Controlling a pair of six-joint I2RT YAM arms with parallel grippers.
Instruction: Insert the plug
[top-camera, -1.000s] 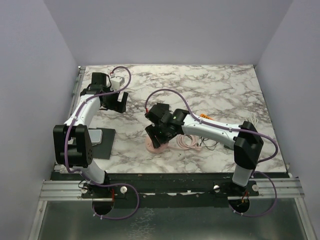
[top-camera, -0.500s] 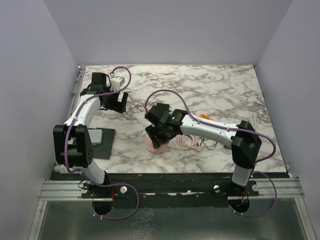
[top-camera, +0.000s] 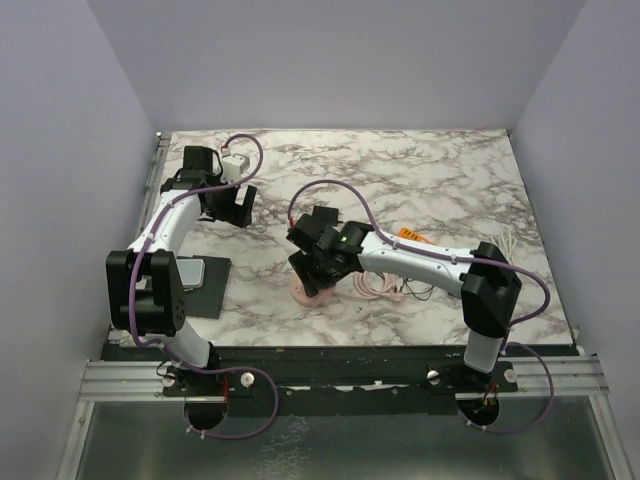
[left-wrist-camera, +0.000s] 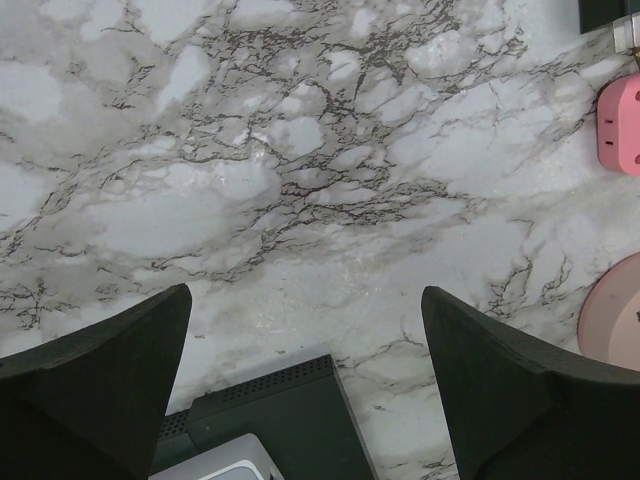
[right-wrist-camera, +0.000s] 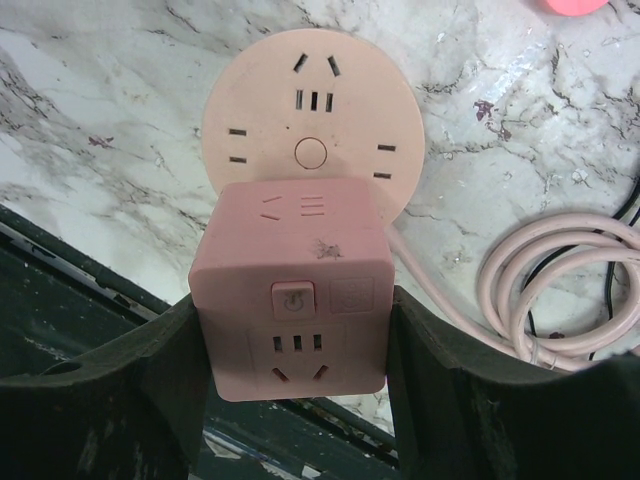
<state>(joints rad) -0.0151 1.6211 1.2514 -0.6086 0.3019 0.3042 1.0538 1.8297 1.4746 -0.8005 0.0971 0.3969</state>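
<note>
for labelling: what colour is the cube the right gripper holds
Pale pink cube, clearest in the right wrist view.

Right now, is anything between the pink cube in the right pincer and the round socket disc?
Nothing visible does. The right pincer holds the pink cube above the near edge of the round socket disc, whose face lies bare. The coiled cord sits off to one side.

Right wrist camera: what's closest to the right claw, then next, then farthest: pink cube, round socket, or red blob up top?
1. pink cube, held right in the right claw.
2. round socket, on the table just beyond the cube.
3. red blob, at the top edge, right side.
</note>
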